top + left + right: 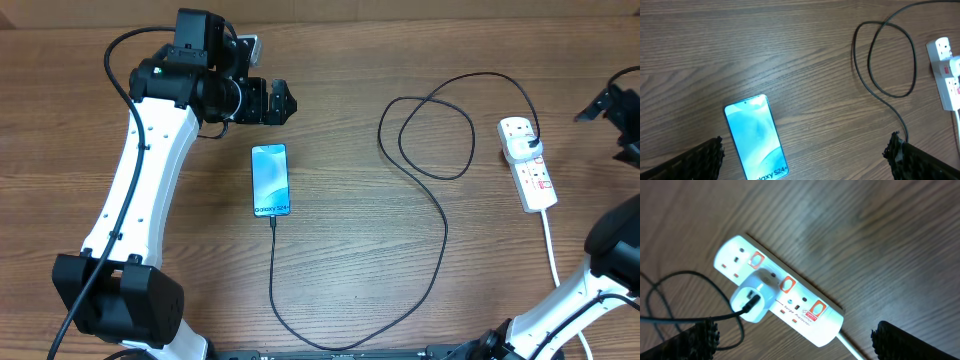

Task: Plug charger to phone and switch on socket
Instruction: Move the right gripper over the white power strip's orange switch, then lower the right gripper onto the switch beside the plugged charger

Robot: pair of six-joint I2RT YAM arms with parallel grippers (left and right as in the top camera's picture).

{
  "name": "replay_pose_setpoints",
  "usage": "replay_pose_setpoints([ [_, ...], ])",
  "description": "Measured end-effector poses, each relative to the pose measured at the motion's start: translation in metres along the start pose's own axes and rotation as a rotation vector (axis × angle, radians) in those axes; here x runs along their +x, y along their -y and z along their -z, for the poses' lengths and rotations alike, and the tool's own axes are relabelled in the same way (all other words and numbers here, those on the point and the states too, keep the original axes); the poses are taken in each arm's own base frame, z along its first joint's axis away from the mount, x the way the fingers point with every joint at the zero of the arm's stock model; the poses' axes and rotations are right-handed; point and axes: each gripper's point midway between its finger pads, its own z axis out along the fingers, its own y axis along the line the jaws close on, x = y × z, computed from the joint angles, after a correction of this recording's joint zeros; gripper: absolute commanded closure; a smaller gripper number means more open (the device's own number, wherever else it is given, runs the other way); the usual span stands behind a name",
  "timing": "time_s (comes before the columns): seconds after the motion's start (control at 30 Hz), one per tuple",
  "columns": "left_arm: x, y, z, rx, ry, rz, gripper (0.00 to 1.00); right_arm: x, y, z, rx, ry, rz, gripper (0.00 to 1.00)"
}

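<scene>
The phone (270, 180) lies flat on the table with its screen lit, and shows as well in the left wrist view as the phone (756, 136). The charger's black cable (440, 215) meets the phone's near edge, loops across the table and ends at a white adapter (754, 299) seated in the socket (527, 163). My left gripper (283, 101) hovers open just beyond the phone's far end; its fingers (695, 162) hold nothing. My right gripper (795, 340) hangs open just right of the socket (780, 297), empty too. The socket's red-marked switches (786, 284) are in view; their position is unclear.
The socket's white cord (552, 250) runs toward the near right corner. The cable's loop (885, 60) lies between phone and socket. Both arm bases (120, 295) stand at the table's near edge.
</scene>
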Motion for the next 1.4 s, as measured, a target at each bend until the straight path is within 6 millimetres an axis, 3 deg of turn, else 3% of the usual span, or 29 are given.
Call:
replay_pose_setpoints([
  [0.27, -0.002, 0.000, 0.000, 0.001, 0.009, -0.003, 0.00, 0.020, -0.008, -0.043, 0.071, -0.058, -0.025, 0.00],
  [0.53, -0.002, 0.000, 0.000, 0.001, 0.008, -0.003, 0.00, 0.029, 0.015, -0.058, 0.153, -0.082, -0.061, 0.00],
  [1.4, -0.002, 0.000, 0.000, 0.001, 0.008, -0.022, 0.00, 0.040, 0.028, -0.090, 0.190, -0.136, -0.060, 0.00],
])
